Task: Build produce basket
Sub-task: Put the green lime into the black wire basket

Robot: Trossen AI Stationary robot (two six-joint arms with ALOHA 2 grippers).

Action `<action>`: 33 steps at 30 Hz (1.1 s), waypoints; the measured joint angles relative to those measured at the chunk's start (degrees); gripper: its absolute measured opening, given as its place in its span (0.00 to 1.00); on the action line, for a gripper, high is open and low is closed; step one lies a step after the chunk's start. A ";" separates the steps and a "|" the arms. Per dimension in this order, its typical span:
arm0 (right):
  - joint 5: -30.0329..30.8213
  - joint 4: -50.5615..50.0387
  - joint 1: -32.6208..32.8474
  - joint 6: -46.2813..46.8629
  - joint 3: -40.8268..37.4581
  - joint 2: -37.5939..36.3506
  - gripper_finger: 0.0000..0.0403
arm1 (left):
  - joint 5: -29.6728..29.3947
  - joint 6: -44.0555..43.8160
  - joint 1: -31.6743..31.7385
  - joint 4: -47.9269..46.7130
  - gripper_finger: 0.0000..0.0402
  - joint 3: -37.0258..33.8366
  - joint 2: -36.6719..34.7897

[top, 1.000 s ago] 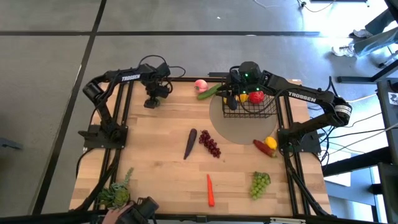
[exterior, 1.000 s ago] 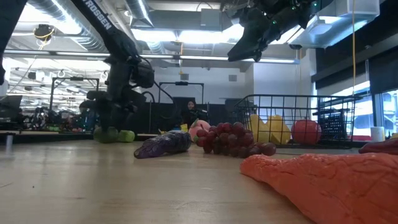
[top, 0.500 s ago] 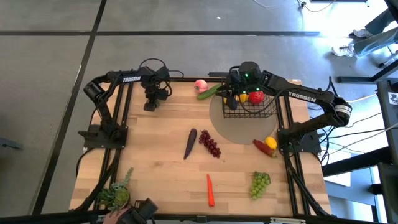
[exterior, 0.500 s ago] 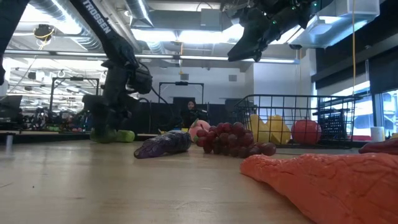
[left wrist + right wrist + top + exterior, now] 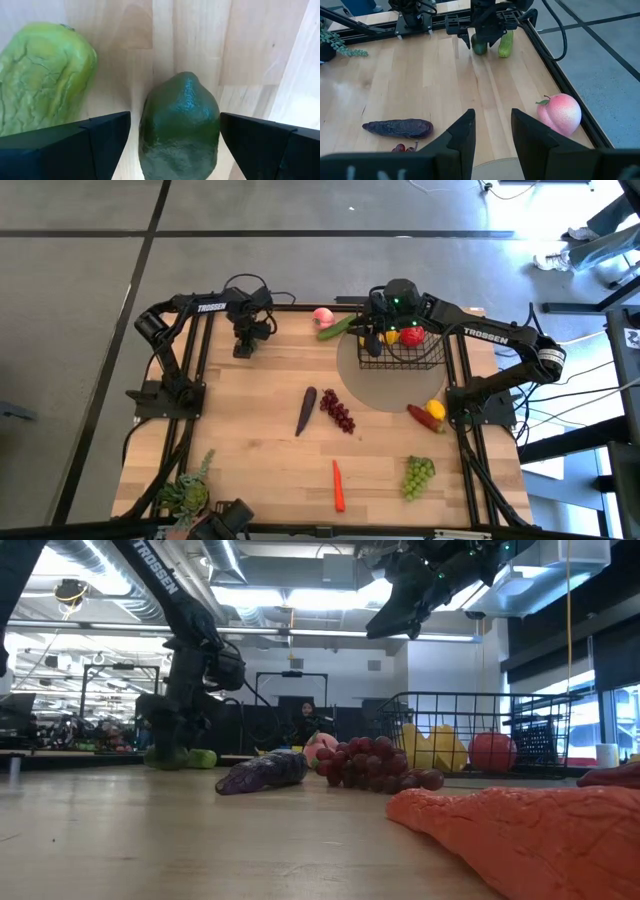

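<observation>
The left end effector (image 5: 172, 137) is lowered at the bench's (image 5: 260, 430) far left with its fingers spread wide either side of the avocado (image 5: 180, 125), evidently so it can be pinched; a lighter green piece (image 5: 42, 77) lies just beside. The right end effector (image 5: 492, 132), partly open and empty, is held over the basket (image 5: 402, 352) at far right, apparently waiting, while other produce is scattered over the bench.

Bare table (image 5: 250, 450) mid-left; eggplant (image 5: 305, 411), grapes (image 5: 337, 411) (close by) centre
</observation>
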 joint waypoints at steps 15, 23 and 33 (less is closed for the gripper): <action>0.00 0.02 -0.01 -0.01 0.00 0.00 0.29 | 0.31 -8.87 -0.70 0.64 0.58 -0.04 0.00; 0.00 0.00 -0.02 -0.01 0.00 0.00 0.29 | 0.26 -17.42 -3.68 0.60 0.43 -0.04 -0.02; 0.00 0.02 0.00 0.00 0.00 0.00 0.29 | 1.26 -22.99 -7.52 0.17 0.42 3.60 -0.42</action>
